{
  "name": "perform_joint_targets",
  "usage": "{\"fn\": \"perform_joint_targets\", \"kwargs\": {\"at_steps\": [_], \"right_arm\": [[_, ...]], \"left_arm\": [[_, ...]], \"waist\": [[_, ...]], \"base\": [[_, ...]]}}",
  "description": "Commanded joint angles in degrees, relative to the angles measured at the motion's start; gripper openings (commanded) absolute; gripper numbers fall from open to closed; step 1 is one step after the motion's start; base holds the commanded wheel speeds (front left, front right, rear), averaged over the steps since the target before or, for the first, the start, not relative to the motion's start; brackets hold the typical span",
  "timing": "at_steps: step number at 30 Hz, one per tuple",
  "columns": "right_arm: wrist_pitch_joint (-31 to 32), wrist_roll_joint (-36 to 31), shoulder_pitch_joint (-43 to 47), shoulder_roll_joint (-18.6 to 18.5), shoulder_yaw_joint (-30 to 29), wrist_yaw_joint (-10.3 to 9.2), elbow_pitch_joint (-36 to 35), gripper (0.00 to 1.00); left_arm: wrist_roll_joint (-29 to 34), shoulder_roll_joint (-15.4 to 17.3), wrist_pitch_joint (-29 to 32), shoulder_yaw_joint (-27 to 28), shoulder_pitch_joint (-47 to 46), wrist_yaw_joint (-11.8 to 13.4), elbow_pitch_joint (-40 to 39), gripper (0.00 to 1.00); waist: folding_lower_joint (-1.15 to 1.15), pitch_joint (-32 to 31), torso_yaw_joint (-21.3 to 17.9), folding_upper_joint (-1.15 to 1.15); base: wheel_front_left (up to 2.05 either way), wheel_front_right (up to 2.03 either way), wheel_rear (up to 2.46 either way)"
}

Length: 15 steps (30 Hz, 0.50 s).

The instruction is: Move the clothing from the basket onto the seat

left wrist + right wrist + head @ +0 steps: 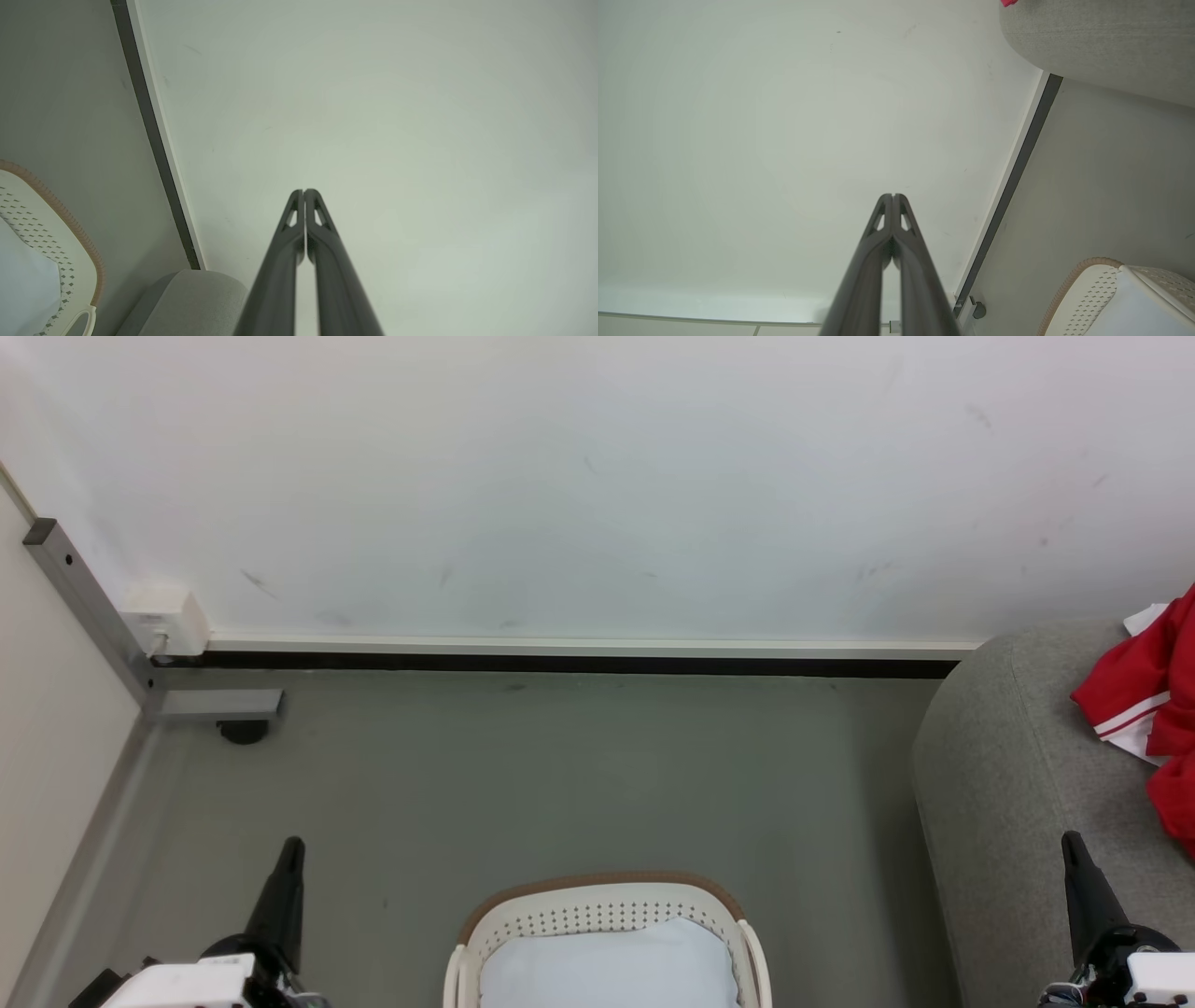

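Spanning the upper half of the head view, a plain white painted wall (597, 476) met a smooth dull grey floor (560, 775) along a dark skirting strip (560, 664). From 3 to 5 o'clock stood the large light grey woven-fabric sofa (1008, 775), its rounded end facing the open floor. At 6 o'clock sat the cream-white perforated plastic laundry basket with a tan-brown rim band (607, 882), cut off by the bottom edge and apart from the sofa. Inside it lay a plain pale blue-white cloth pad (607, 966).

The bright red soft garments with thin white stripes and white panels (1134, 681) lay bunched on the sofa at 3 o'clock, running off the right edge. A grey metal bar (84, 607) slanted across 9 to 10 o'clock, with a small white box (168, 616) beside its lower end.

The left gripper (292, 849) rose at 7 o'clock against the floor. In the left wrist view its 2 long dark fingers (282, 261) were pressed together at the tips, holding nothing, aimed at the wall. The right gripper (1071, 845) rose at 5 o'clock against the sofa. Its 2 fingers (871, 266) were likewise closed tip to tip and empty in the right wrist view.
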Motion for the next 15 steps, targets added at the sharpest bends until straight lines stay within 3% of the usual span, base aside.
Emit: {"fn": "perform_joint_targets", "kwargs": {"at_steps": [1, 15], "right_arm": [[0.1, 0.1, -0.7, -0.1, -0.1, -0.12, 0.2, 0.0], [0.2, -0.2, -0.7, 0.0, -0.3, -0.12, 0.2, 0.0]], "left_arm": [[-0.7, 0.1, 0.2, 0.2, -0.5, -0.3, -0.2, 0.0], [-0.7, 0.1, 0.2, 0.2, -0.5, -0.3, -0.2, 0.0]], "waist": [[0.0, 0.0, 0.0, 0.0], [0.0, 0.0, 0.0, 0.0]], "base": [[0.0, 0.0, 0.0], [0.0, 0.0, 0.0]]}}
